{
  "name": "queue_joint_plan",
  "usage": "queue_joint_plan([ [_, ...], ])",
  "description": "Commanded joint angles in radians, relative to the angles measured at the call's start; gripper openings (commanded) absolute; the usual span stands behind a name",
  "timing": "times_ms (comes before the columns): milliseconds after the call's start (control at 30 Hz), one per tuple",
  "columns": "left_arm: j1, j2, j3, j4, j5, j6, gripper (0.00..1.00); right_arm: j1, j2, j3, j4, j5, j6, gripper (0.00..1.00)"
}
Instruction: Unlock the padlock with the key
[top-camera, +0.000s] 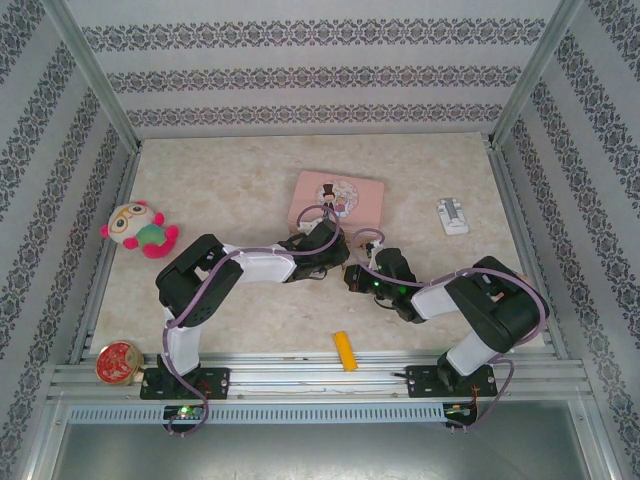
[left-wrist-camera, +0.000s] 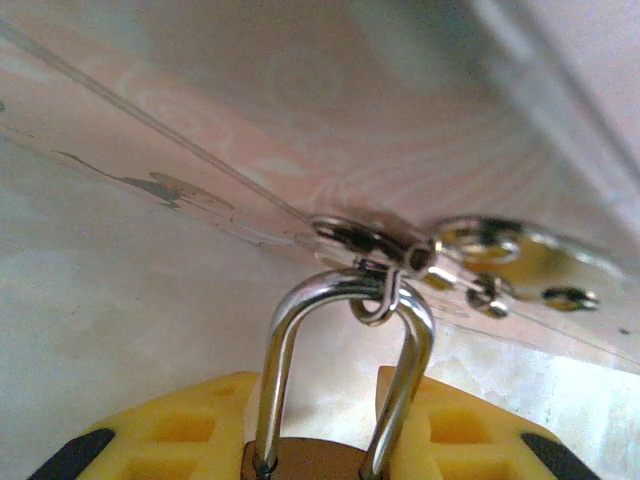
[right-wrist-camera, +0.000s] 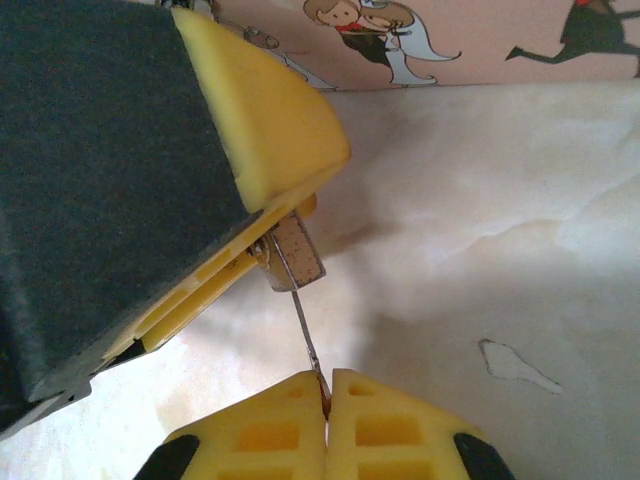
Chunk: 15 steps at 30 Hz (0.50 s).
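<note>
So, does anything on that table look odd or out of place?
Only a small thing: the yellow bar lies askew at the table's near edge.

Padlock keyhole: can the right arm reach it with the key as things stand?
Probably yes. The left gripper holds the padlock with its bottom end turned toward the right gripper, which is shut on the key; the blade reaches the lock body, nothing between. Seating unclear.
</note>
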Motion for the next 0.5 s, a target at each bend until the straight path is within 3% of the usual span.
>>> queue_joint_plan([
  [0, 0.011, -0.032, -0.007, 0.086, 0.066, -0.067, 0.0, -0.013, 0.016, 0.011, 0.055, 0.006, 0.009, 0.0],
  [467, 0.011, -0.032, -0.004, 0.08, 0.068, -0.071, 0.0, -0.016, 0.045, 0.01, 0.102, -0.002, 0.031, 0.0],
])
